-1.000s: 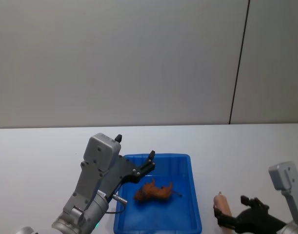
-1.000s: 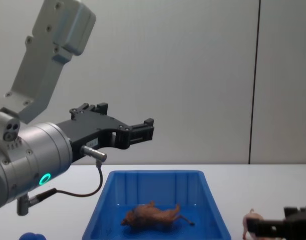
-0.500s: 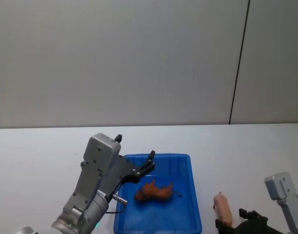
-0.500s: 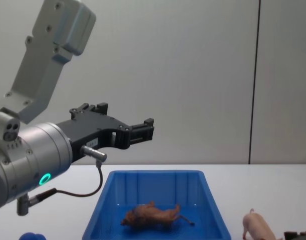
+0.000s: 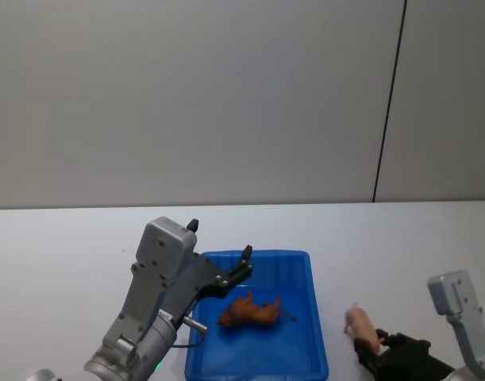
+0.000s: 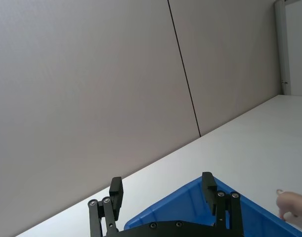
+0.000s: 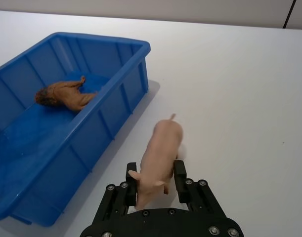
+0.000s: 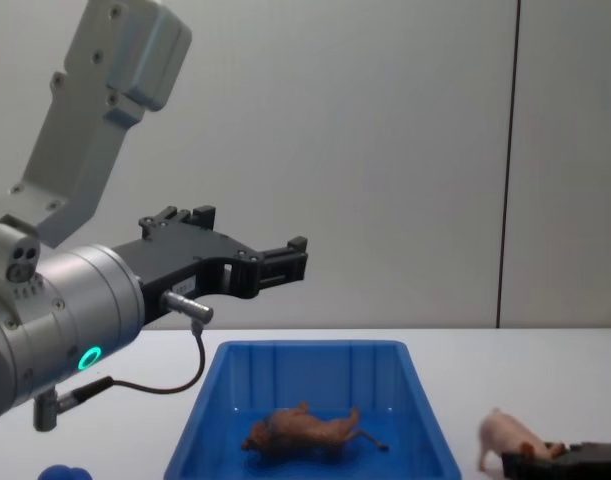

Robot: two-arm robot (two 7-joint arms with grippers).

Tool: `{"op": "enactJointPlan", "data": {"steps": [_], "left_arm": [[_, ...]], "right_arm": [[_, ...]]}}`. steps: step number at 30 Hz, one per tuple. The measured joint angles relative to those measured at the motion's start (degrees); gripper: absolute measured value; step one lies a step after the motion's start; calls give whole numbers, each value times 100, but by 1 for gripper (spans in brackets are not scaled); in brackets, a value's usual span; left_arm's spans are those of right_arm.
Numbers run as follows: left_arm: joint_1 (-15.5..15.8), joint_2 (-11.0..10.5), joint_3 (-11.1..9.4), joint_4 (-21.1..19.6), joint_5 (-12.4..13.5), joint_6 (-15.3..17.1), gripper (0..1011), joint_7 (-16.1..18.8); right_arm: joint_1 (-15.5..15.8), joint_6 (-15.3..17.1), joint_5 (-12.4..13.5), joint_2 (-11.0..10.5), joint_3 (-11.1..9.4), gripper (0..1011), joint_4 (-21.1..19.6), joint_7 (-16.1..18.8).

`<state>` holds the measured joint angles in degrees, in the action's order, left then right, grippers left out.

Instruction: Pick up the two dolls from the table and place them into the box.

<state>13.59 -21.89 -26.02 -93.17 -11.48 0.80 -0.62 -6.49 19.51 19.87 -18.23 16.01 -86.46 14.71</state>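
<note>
Two-armed pick-and-place, second figurine engaged. The right gripper (image 7: 155,170) lay low over the white table (image 5: 67,246), near the robot and to the right of the blue bin (image 5: 254,255). Its two black fingers (image 7: 132,174) were clenched against the flanks of the pale pink pig (image 7: 159,155), at the head end. The pig's snout pointed back toward the gripper body and its curled tail pointed away. The pig sat just beside the bin's right wall, outside it and not touching it. In the chest view it appeared tilted, rump raised. Whether its feet rested on the table could not be told.

The reddish-brown lion (image 5: 250,311) lay on its side on the bin floor, about midway along the bin, with its legs stretched out.

The left gripper (image 6: 161,182) hung in the air above the far left corner of the bin. Its fingers were spread wide and held nothing, well clear of the lion below. A plain grey wall (image 5: 186,95) rose behind the table.
</note>
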Motion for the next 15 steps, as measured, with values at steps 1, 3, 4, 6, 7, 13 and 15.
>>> {"op": "enactJointPlan", "data": {"steps": [1,3,4,6,7,13,15], "left_arm": [[0,0,0,0,0,0,1003,0],[0,0,0,0,0,0,1003,0],[0,0,0,0,0,0,1003,0],[0,0,0,0,0,0,1003,0],[0,0,0,0,0,0,1003,0],[0,0,0,0,0,0,1003,0],[0,0,0,0,0,0,1003,0]], "right_arm": [[-9,-13,2,7,0,430,1,-14],[-26,-48,3,20,0,372,2,-46],[-31,-66,3,23,-1,345,2,-58],[-40,-91,3,28,-3,338,-4,-81],[-48,-134,-9,32,-6,334,-22,-109],[-76,-321,-92,40,-19,334,-145,-185],[-89,-373,-118,42,-22,334,-191,-195]]}}
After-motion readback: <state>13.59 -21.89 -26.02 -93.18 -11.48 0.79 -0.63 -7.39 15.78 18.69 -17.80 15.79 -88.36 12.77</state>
